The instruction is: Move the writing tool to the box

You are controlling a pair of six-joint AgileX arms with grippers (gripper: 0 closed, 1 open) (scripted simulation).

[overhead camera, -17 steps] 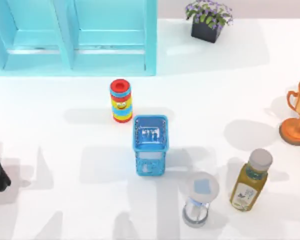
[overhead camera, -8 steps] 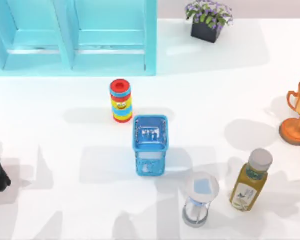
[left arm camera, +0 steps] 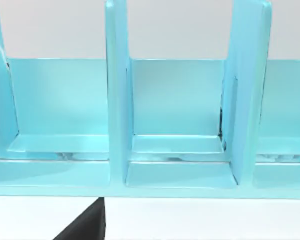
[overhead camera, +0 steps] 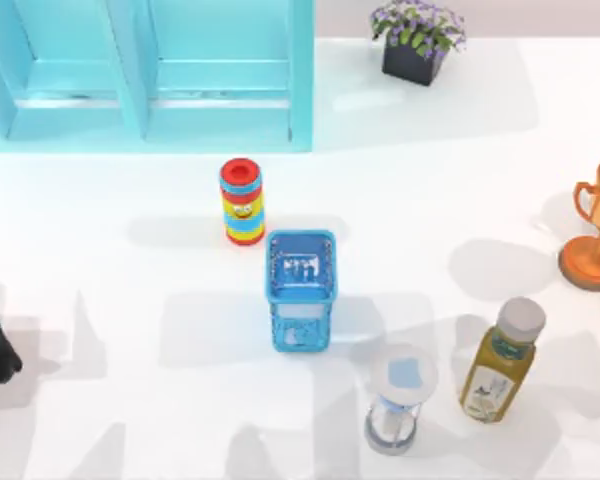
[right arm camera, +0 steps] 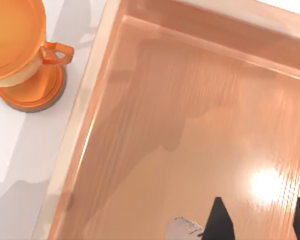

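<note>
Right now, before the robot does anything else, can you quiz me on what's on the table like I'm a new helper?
1. True or false: the orange trophy stands to the left of the yellow bottle.
2. Which stands nearest the blue mesh basket? A the orange trophy, B the ring-stack toy, C the yellow bottle.
3. Fill in: in the right wrist view, the right gripper hangs over the orange ____.

Key: 1 false; 2 B; 3 box.
</note>
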